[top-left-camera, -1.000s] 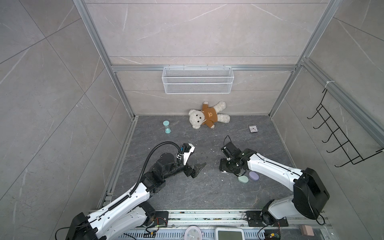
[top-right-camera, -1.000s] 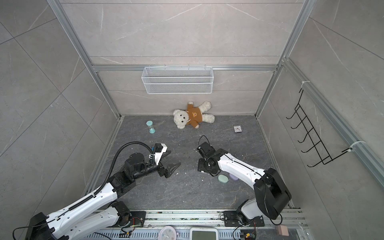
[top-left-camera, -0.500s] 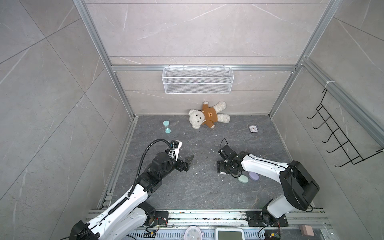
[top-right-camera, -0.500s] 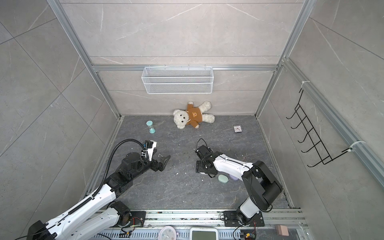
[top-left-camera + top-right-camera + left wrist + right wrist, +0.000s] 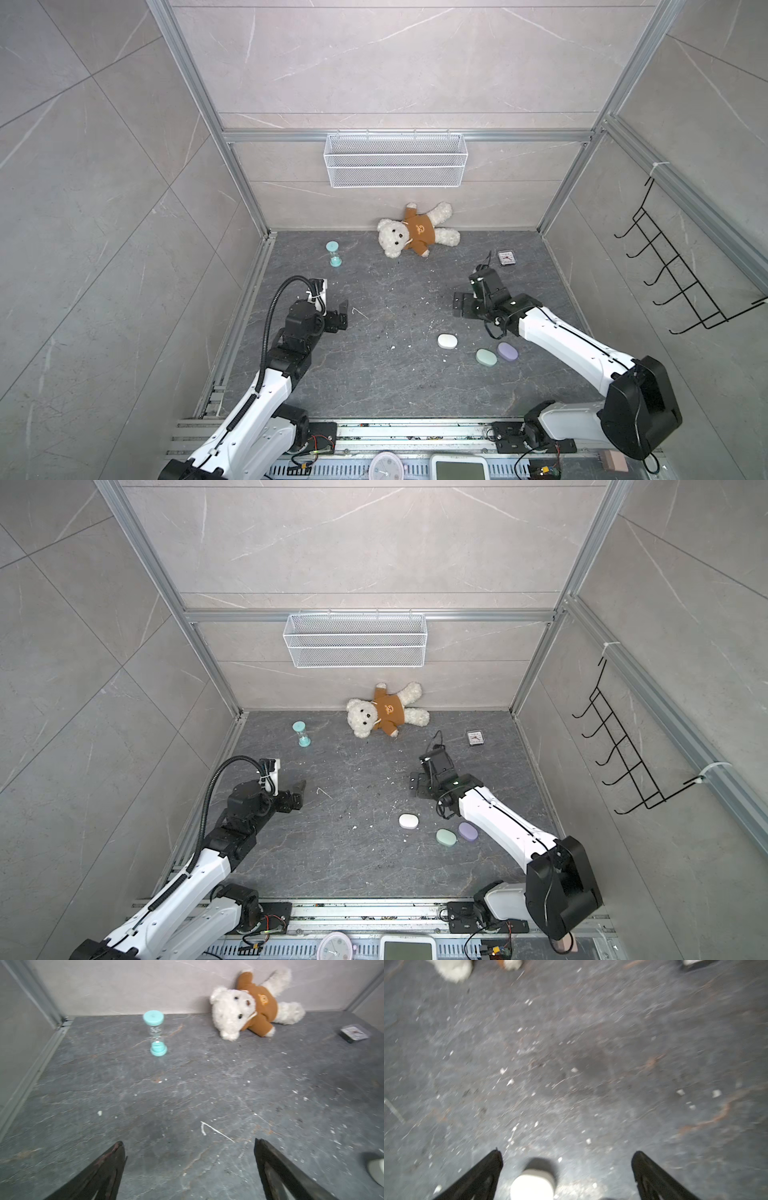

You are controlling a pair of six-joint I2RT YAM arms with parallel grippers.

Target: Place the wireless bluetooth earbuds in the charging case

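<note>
Right tool [image 5: 566,1152] withdrew, released; left tool [image 5: 189,1142] released. Three: white case [image 5: 447,341], mint case [image 5: 486,357], lilac case [image 5: 507,351].

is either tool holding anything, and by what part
Nothing is held: the left tool and the right tool stand open and empty; the white case lies free.

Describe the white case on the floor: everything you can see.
The white case is a small, smooth, rounded oval, plastic by the look, with no open lid or seam visible. It lies flat on the dark grey floor, beside the mint green case and clear of it. Only the floor touches it. The right gripper, open, hangs just beyond it; the right wrist view shows it blurred between the fingers.
</note>
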